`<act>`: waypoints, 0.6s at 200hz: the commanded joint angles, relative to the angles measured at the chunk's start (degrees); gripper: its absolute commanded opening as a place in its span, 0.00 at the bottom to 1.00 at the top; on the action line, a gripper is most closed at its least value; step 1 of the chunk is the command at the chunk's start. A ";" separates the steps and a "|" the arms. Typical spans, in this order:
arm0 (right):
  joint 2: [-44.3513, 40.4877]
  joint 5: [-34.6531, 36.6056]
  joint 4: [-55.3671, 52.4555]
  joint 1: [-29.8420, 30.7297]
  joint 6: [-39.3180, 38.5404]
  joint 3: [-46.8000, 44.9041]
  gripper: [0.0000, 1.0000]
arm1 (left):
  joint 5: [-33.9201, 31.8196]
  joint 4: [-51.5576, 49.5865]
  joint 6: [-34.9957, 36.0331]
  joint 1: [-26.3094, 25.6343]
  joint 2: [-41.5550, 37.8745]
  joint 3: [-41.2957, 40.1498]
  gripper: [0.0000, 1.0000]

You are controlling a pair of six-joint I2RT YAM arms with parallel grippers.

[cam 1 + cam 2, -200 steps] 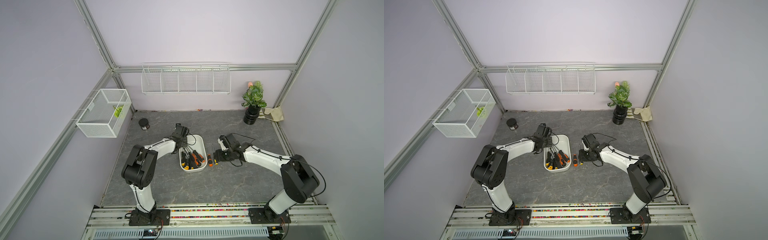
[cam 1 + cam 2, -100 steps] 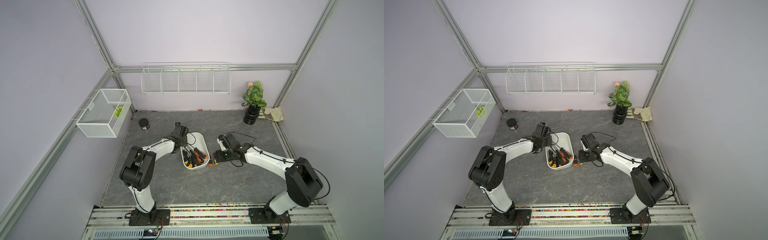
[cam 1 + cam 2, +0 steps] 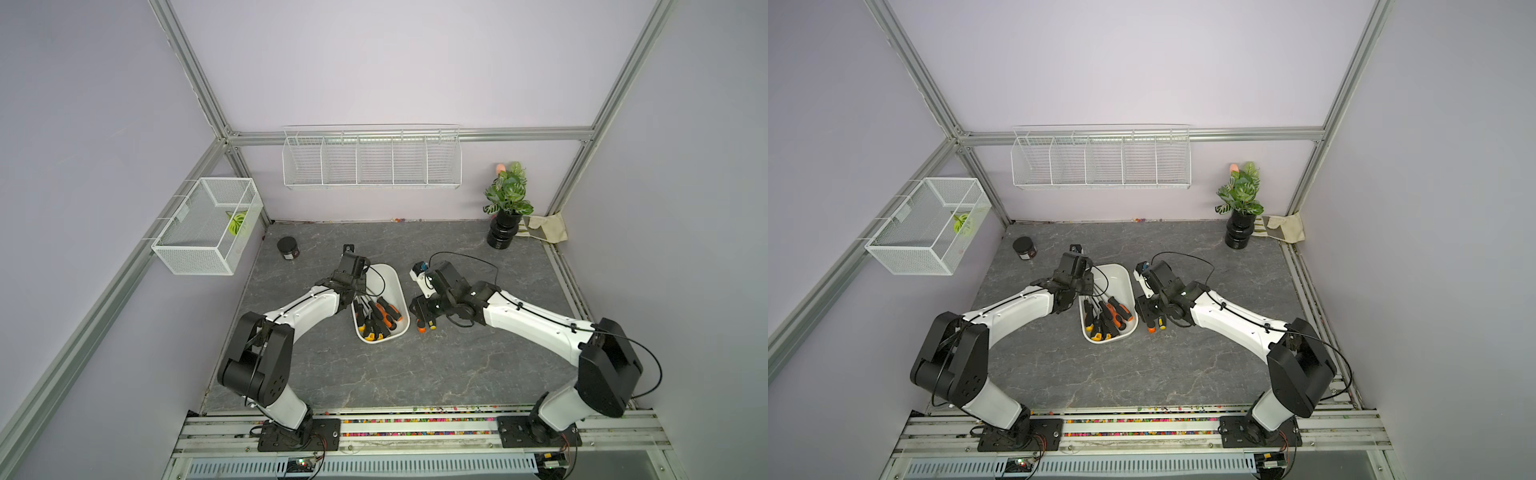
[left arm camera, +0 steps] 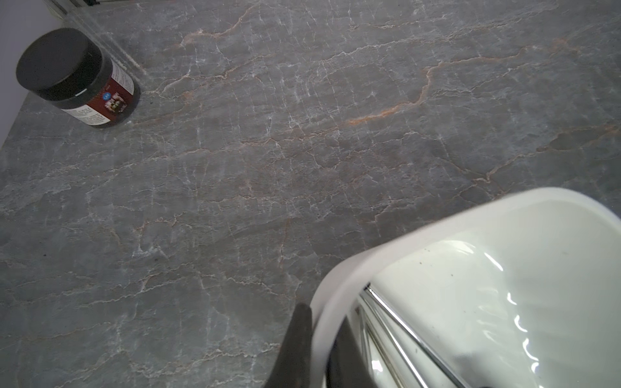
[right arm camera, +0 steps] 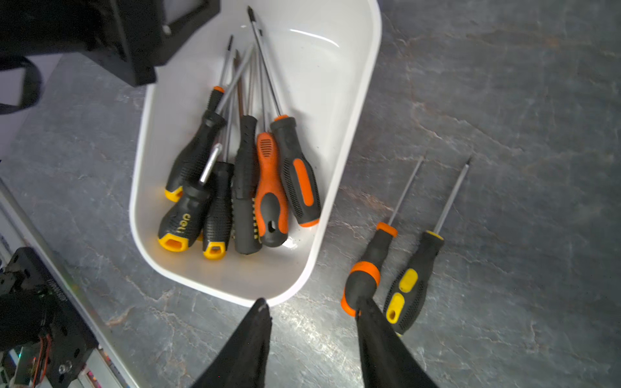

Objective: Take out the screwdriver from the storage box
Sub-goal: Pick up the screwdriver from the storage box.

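Note:
The storage box (image 3: pixel 398 286) (image 3: pixel 1128 286) (image 5: pixel 349 134) is a white tub in the middle of the table. Several screwdrivers (image 3: pixel 380 318) (image 3: pixel 1106 316) (image 5: pixel 242 181) with black, orange and yellow handles lie in it. My left gripper (image 3: pixel 354 297) (image 3: pixel 1082 297) (image 4: pixel 324 319) is shut on the box's left rim (image 4: pixel 339 282), one finger outside the wall and one inside. My right gripper (image 3: pixel 417 311) (image 3: pixel 1144 311) (image 5: pixel 311 304) hangs open just right of the box, nothing between its fingers. Beside it on the table lie an orange-collared screwdriver (image 5: pixel 368 268) and a yellow-buttoned one (image 5: pixel 411 282).
A black jar (image 3: pixel 288 248) (image 4: pixel 77 77) stands at the back left. A potted plant (image 3: pixel 507 208) and a cloth bag (image 3: pixel 544 226) sit at the back right. A wire-mesh basket (image 3: pixel 208 226) hangs on the left wall and a wire rack (image 3: pixel 372 158) on the back wall.
My left gripper's jaws have closed onto the box's rim and the box shifted slightly. My right gripper's jaws narrowed a little while staying by the two screwdrivers on the table.

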 commanded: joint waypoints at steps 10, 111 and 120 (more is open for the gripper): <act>4.55 -1.14 -1.41 2.42 -4.62 3.76 0.46 | 2.17 7.81 4.40 -0.68 -4.30 -4.87 0.00; 18.78 1.63 -10.93 4.69 -6.98 18.61 0.42 | 8.26 11.82 3.02 -1.60 -7.19 -8.71 0.00; 20.06 2.69 -12.18 4.69 -6.76 20.06 0.42 | 8.41 11.78 2.89 -1.61 -7.38 -8.73 0.00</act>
